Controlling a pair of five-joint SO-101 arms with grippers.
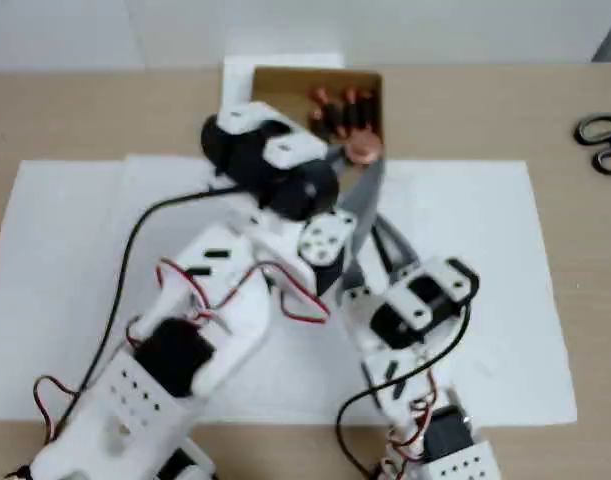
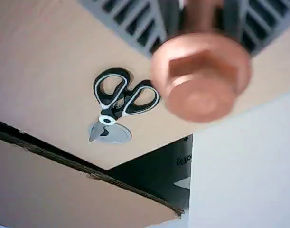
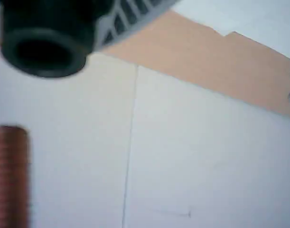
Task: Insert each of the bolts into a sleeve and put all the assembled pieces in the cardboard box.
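One pair in hand, others boxed.
We see several orange pieces [image 1: 342,108] lying in the box [image 1: 285,85]. Our left jaws clench a bolt [image 2: 201,76] just beside the box's near corner. Our right jaws grasp a sleeve [image 3: 42,45] short of the box. We judge these two are not yet joined.

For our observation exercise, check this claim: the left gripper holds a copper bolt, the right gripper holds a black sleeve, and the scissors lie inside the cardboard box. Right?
Not the scissors: the high view shows them on the bare table, well apart from the cardboard box. The left gripper does hold a copper bolt and the right gripper a black sleeve.
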